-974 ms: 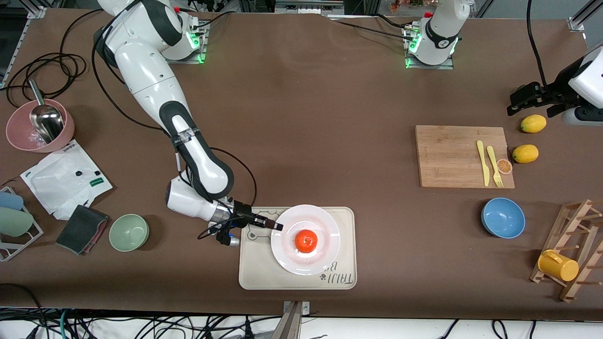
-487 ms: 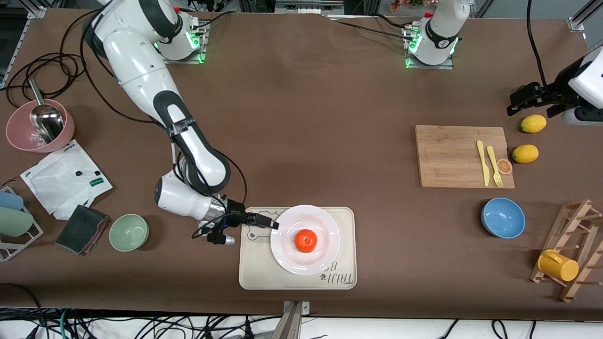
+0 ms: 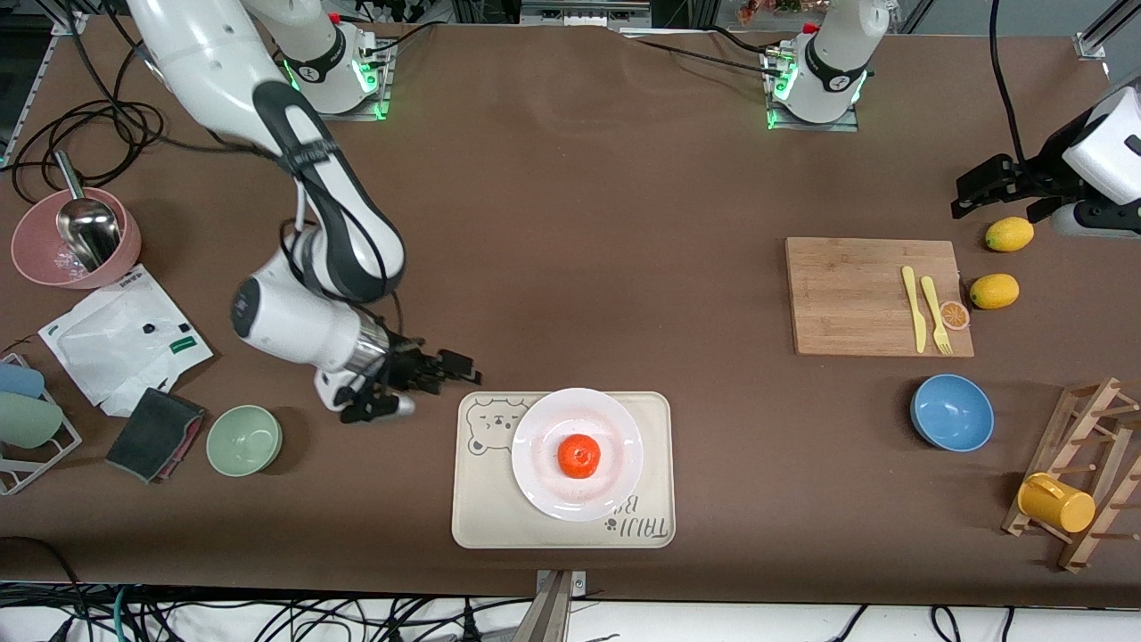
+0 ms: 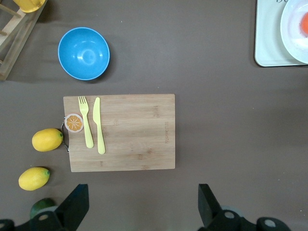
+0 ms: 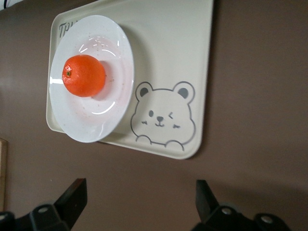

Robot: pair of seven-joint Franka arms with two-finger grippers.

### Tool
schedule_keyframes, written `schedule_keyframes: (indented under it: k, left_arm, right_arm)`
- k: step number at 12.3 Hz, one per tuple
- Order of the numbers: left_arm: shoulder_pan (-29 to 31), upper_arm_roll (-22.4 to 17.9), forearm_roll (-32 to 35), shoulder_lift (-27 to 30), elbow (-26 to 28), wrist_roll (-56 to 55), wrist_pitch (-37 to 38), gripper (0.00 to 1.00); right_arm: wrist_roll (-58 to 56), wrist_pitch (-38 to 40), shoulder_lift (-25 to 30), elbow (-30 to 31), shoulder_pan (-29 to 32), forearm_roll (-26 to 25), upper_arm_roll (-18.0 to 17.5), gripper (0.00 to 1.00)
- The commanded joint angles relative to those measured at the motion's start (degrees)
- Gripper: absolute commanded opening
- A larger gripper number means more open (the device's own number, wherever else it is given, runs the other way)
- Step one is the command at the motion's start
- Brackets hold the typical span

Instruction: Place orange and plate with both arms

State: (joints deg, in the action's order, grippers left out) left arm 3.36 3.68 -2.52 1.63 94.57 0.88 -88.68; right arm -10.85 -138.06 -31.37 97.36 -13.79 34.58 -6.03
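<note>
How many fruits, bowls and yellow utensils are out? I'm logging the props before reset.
Orange on the plate: 1
Lemons: 2
Orange slice: 1
Bowls, pink, green, blue: 3
Yellow utensils, knife and fork: 2
Green fruit: 1
Total: 10

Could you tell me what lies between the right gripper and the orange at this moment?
In the front view, only the bear tray corner and the plate rim separate the right gripper from the orange.
</note>
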Motion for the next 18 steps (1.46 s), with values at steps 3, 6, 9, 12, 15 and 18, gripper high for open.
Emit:
schedule_keyframes:
  k: [3, 6, 9, 12, 15, 18]
  left_arm:
    - [0.15, -0.25, -1.08, -0.48, -1.05, 0.61, 0.17, 1.0]
    - [-0.02, -0.16, -1.0, -0.48, -1.14, 0.61, 0.17, 1.0]
    - [-0.02, -0.16, -1.0, -0.48, -1.14, 0.61, 0.17, 1.0]
    - [-0.02, -0.16, -1.0, -0.48, -1.14, 0.61, 0.7, 1.0]
    - [0.06, -0.16, -1.0, -0.48, -1.14, 0.61, 0.79, 1.0]
    - [0.15, -0.25, -1.0, -0.48, -1.05, 0.61, 0.87, 1.0]
  right_arm:
    - [2.23, 17.5, 24.66, 15.93, 2.01, -16.96, 4.62, 1.0]
    - [3.99, 30.26, 29.08, 11.55, 2.19, -26.47, 6.47, 1.0]
    - [5.76, 41.35, 30.84, 5.05, 2.28, -32.89, 7.43, 1.0]
    - [5.14, 43.4, 30.76, 1.87, 2.28, -35.89, 7.7, 1.0]
    - [5.67, 46.11, 29.88, -1.11, 2.37, -35.63, 8.05, 1.0]
    - [5.67, 47.18, 28.91, -2.88, 2.19, -35.1, 7.96, 1.0]
